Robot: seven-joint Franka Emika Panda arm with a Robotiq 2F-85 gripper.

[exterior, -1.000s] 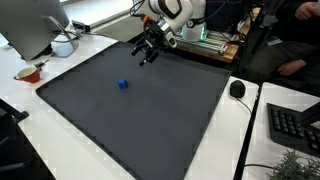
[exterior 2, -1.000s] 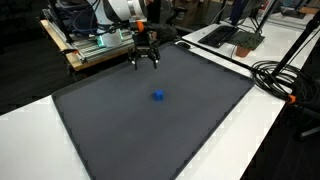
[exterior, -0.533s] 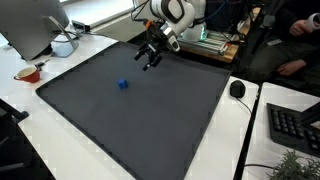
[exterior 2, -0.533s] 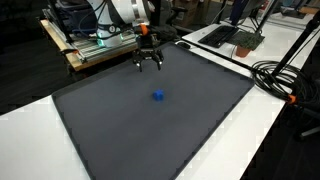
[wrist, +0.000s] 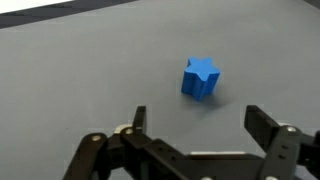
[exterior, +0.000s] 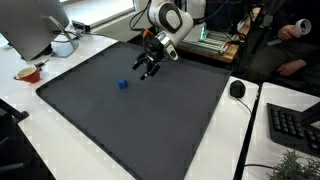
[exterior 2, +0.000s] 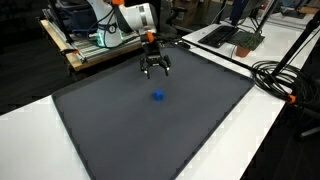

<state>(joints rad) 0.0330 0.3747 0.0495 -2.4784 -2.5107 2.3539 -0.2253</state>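
The gripper (wrist: 195,115) hangs above the mat (exterior: 150,120), jaws wide apart and holding nothing. The block (wrist: 201,79), a small blue star, lies alone on the mat at 12 o'clock from the gripper in the wrist view, not yet between the jaws. Its pointed sides offer uneven faces, so an off-centre squeeze could twist it or squirt it aside. Coming down short of it could clip its top and shove it away

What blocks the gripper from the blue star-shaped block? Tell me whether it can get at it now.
Probably yes. The gripper hangs open over the dark mat, near the blue block, which lies alone. The wrist view shows only mat between them.
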